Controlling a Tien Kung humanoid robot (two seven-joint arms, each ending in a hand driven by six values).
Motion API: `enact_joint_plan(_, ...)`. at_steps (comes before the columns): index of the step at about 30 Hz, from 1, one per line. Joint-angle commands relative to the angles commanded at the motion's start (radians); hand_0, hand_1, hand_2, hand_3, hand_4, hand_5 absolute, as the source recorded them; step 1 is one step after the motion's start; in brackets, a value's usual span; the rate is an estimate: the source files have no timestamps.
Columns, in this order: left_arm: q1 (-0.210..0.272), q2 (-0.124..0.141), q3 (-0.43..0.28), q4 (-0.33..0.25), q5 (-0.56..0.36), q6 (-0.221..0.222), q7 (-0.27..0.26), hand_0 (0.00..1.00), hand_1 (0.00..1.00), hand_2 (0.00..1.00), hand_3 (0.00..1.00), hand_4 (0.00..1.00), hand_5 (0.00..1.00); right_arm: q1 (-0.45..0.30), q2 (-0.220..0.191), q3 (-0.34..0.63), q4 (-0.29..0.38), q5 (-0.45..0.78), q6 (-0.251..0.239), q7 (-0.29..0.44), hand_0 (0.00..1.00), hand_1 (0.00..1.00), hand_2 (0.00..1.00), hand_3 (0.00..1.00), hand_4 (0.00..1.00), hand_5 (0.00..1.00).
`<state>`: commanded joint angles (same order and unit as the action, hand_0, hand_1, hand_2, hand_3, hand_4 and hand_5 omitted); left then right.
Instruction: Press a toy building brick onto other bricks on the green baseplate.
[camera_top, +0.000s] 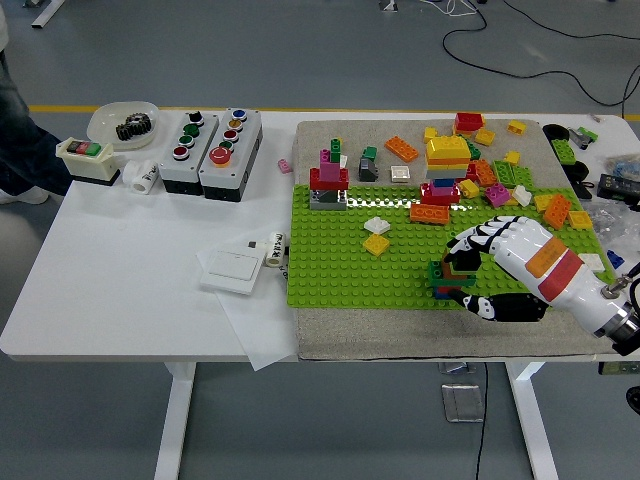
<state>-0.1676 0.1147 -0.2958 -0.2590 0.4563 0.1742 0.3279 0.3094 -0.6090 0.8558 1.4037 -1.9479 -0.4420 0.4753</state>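
The green baseplate (340, 258) lies on a grey mat at the table's right half. Near the middle of its front edge stands a small stack of bricks (447, 277), green, red and blue with a dark brick on top. My right hand (472, 268) comes in from the lower right; its fingers (478, 239) curl over the stack's top and the thumb lies below it at the plate's front edge. It is half open over the top brick of the stack. Other builds stand on the plate: a red and pink tower (329, 183) and a yellow-topped tower (446, 165). My left arm is out of view.
Loose bricks (510, 170) litter the mat behind and right of the plate. On the left stand two button boxes (210, 141), a switch box (86, 160), a bowl with a gear (125, 124) and a white wall switch (233, 268). A person's leg (22, 155) shows at the far left.
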Motion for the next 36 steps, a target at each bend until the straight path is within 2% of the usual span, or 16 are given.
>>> enact_joint_plan(36, 0.001, -0.001, 0.001, 0.002, -0.002, 0.0, -0.001, 0.487, 0.563, 0.648, 0.622, 0.661, 0.739, -0.004, -0.001, 0.019, 0.004, 0.012, -0.008, 0.003, 0.542, 0.569, 0.647, 0.575, 0.765, 0.379)
